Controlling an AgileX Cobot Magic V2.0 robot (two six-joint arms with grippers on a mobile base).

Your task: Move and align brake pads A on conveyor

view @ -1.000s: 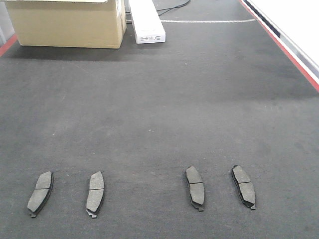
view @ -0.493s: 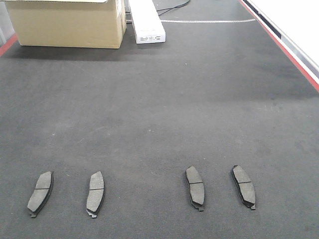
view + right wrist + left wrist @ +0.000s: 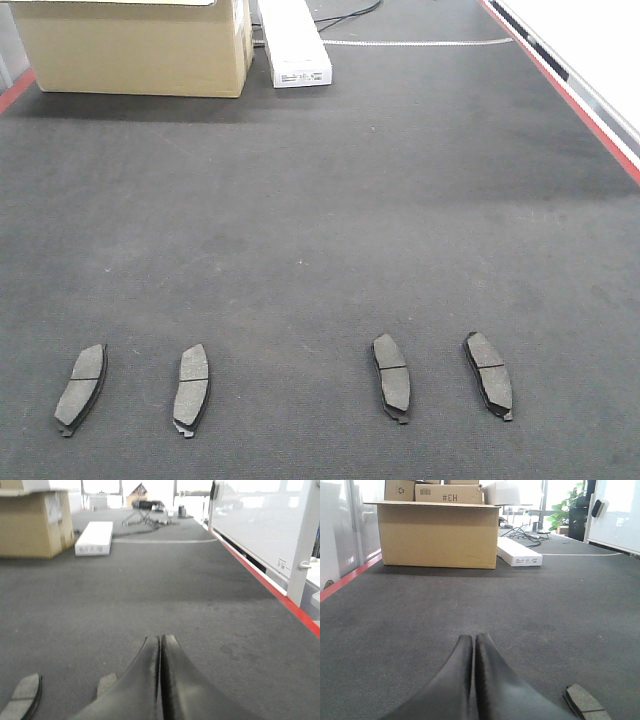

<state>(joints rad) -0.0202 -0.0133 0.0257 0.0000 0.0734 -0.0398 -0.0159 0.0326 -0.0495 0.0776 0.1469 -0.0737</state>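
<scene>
No brake pad has shifted since the earlier frames: you are looking at the same four brake pads in the same spots. Item one, the conveyor point(image 3: 320, 220): its dark felt belt is carrying everything, with a red strip point(image 3: 560, 90) running along its right edge. Item two, the brake pads: four are lying flat in a row near the front edge, a left pair point(image 3: 81, 388) point(image 3: 191, 389) and a right pair point(image 3: 392, 376) point(image 3: 489, 374), the pairs well apart. Item three, the cardboard box point(image 3: 135, 48) and white carton point(image 3: 293, 45): both are sitting at the far edge. Item four, your left gripper point(image 3: 473, 642) and right gripper point(image 3: 160, 642): each is hovering over bare belt with fingers pressed together, grasping nothing.
</scene>
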